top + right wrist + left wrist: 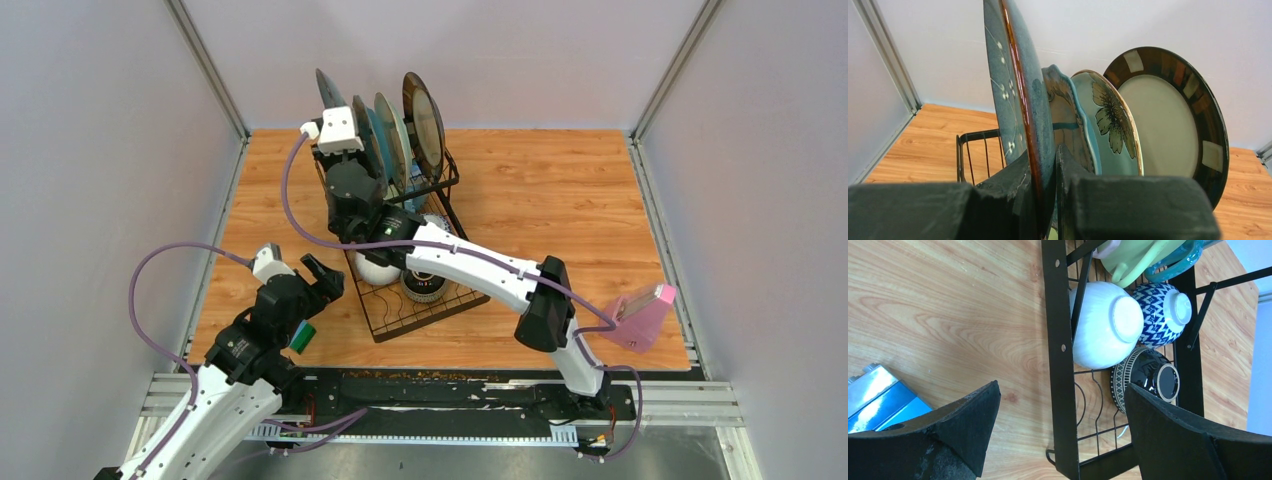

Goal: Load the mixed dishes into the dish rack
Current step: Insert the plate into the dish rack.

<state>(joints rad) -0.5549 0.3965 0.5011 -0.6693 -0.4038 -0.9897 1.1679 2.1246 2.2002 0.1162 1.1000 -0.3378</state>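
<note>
While the right gripper [1048,167] is clamped on the lower rim of a blue-grey plate [1020,90], that plate stands upright at the far end of the dish rack [382,330], just beside a flower plate [1113,125] and a black-rimmed cream plate [1168,125]. Step in hand, by judgement: seating this plate in its slot. Next move calls for settling the rim between the wires, then releasing and withdrawing without knocking its neighbours. Left gripper [325,272] hovers wide apart, empty, near the rack's near corner.

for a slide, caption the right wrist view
Right pincer grips a blue plate on edge at the dish rack.
</note>
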